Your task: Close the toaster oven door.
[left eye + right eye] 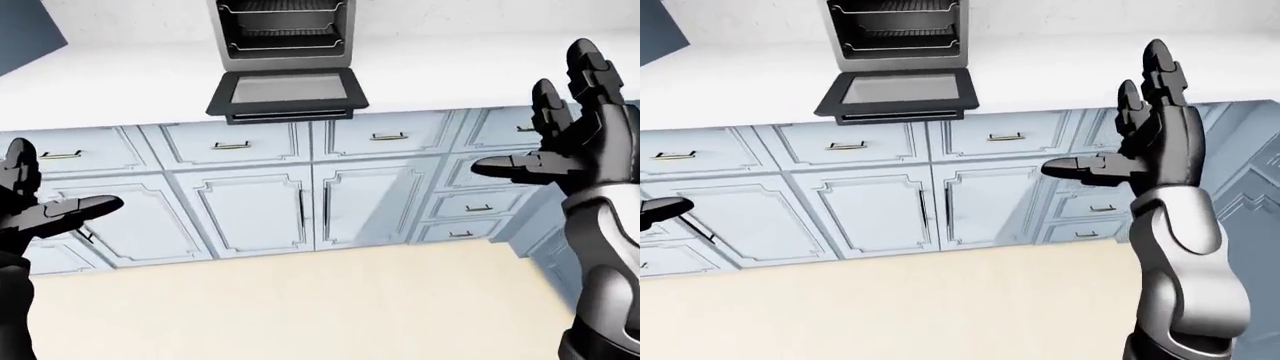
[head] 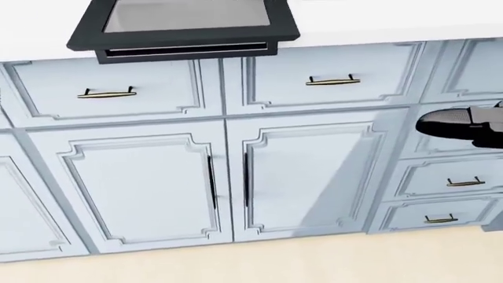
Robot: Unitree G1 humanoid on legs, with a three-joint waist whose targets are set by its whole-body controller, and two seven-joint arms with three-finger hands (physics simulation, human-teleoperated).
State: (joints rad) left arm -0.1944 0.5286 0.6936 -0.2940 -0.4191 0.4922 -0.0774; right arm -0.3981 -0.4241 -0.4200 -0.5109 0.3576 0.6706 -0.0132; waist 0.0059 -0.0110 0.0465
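Note:
The toaster oven (image 1: 285, 30) stands on the white counter (image 1: 120, 82) at the top middle of the left-eye view, its racks showing. Its black door (image 1: 287, 91) with a glass pane is folded down flat and juts over the counter edge; the head view shows the door (image 2: 184, 23) at its top left. My right hand (image 1: 1120, 127) is raised and open at the right, well right of the door and lower, touching nothing. At the left edge, level with the cabinet doors, my left hand (image 1: 60, 184) is open and holds nothing.
Pale blue cabinets with a pair of doors (image 2: 228, 183) fill the space under the counter, with brass-handled drawers (image 2: 334, 79) above and a drawer stack (image 2: 464, 183) at the right. Beige floor (image 1: 300, 307) lies below. A dark blue panel (image 1: 30, 30) shows at top left.

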